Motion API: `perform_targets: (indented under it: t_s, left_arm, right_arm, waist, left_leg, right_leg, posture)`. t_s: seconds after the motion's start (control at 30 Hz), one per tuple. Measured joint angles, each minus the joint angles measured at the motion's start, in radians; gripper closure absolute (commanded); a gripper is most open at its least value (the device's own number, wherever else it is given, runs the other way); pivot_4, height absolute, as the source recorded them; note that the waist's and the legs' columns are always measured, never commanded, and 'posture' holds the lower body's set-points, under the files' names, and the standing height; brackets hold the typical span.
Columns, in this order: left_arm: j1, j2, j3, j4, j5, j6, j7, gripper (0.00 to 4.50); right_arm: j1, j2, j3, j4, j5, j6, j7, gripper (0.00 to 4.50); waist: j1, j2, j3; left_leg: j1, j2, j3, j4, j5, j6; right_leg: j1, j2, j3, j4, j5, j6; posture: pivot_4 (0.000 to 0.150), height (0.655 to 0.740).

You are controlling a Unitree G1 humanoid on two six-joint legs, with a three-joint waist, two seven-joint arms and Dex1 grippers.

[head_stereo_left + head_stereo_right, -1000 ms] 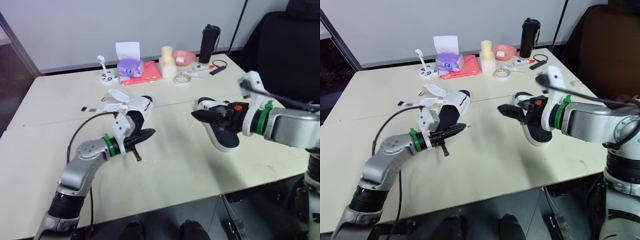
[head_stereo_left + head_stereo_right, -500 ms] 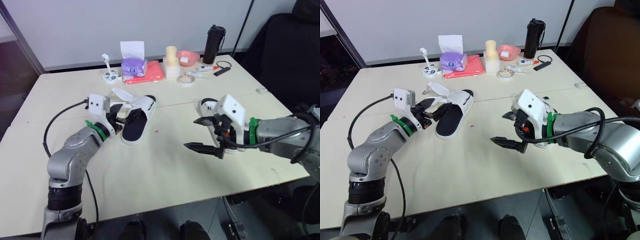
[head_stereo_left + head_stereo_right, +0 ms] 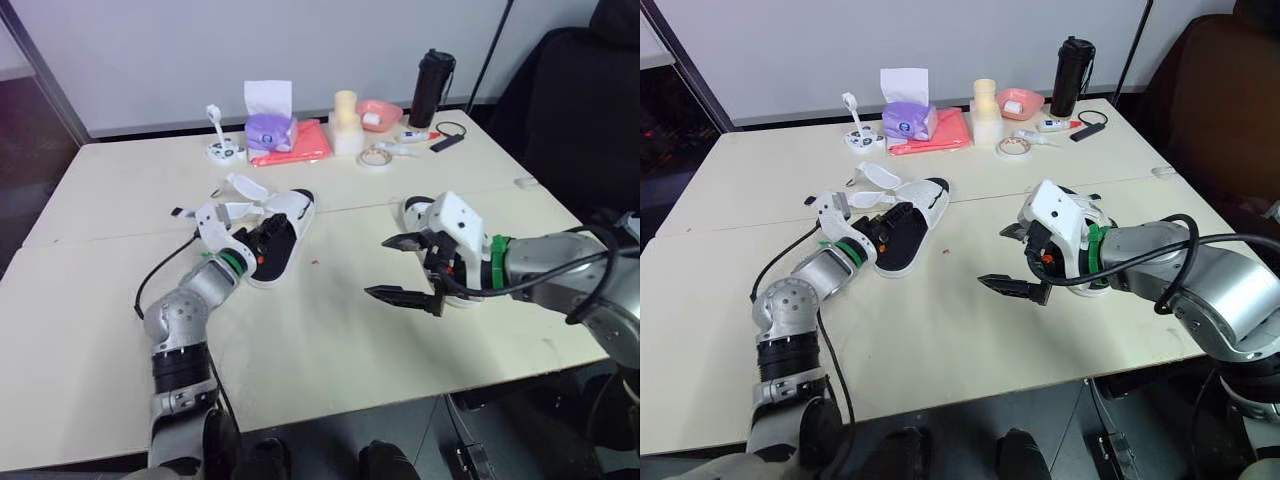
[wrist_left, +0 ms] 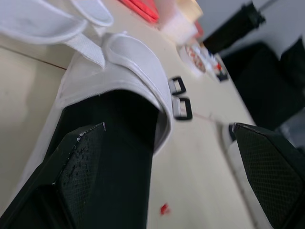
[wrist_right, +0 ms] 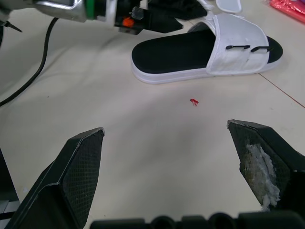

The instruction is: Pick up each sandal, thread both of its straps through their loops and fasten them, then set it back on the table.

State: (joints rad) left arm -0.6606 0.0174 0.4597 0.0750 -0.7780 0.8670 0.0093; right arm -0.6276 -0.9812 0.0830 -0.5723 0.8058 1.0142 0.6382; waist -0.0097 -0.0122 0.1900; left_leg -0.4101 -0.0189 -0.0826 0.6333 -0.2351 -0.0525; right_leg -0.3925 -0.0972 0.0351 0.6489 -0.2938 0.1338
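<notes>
Hovering at white sandal [image 3: 286,207], left claw [image 3: 263,239] apart, right claw [image 3: 377,266] apart above table [image 3: 330,345]

Arms: my left arm [image 3: 178,312] and right arm [image 3: 565,268] wear rounded silver-grey shells with black joint bands. Green ring [image 3: 232,262] at each wrist, white camera box [image 3: 462,218] above it. Thin black cable [image 3: 155,283] loops off the left. Left gripper [image 3: 264,236] and right gripper [image 3: 379,268]: black tapered fingers [image 5: 78,176], cross-hatched pads, one right pad scuffed whitish.
</notes>
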Motion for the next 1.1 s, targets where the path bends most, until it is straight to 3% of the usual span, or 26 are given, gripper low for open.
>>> perform_targets:
  t_s: [0.3,0.67,0.97,1.1]
  left_arm:
    - [-0.139,-0.072,0.107,0.282,-0.044,-0.162,0.072,0.03]
    - [-0.307,-0.079,0.153,0.629,-0.062,-0.404,0.005,0.03]
    - [-0.44,-0.06,0.188,0.914,-0.048,-0.62,-0.04,4.46]
    - [-0.478,-0.044,0.202,0.997,-0.046,-0.671,-0.061,4.49]
  right_arm:
    - [0.0,0.022,-0.004,-0.006,-0.008,0.034,0.005,0.0]
    - [0.002,0.046,-0.013,-0.028,-0.008,0.07,-0.007,0.0]
    - [0.022,0.047,-0.019,-0.034,-0.009,0.087,-0.015,0.0]
    - [0.023,0.047,-0.021,-0.034,-0.014,0.091,-0.018,0.0]
  waist:
    - [0.001,-0.002,0.001]
    - [0.002,-0.002,0.001]
    - [0.001,-0.003,0.002]
    - [-0.001,-0.003,0.002]
  left_leg:
    - [0.0,0.0,0.0,0.0,0.0,0.0]
    - [0.0,-0.001,0.0,0.0,0.001,-0.001]
    - [0.0,-0.001,0.0,0.0,0.001,-0.001]
    - [0.0,-0.001,0.0,0.0,0.001,-0.001]
  right_leg:
    - [0.0,0.0,0.0,0.0,0.0,0.0]
    - [0.001,0.0,0.0,0.0,0.0,0.0]
    - [0.0,0.0,-0.001,0.0,0.0,0.0]
    - [0.0,0.0,-0.001,0.001,0.0,0.001]
  posture:
    - [0.15,0.74]
    - [0.15,0.74]
    - [0.15,0.74]
    - [0.15,0.74]
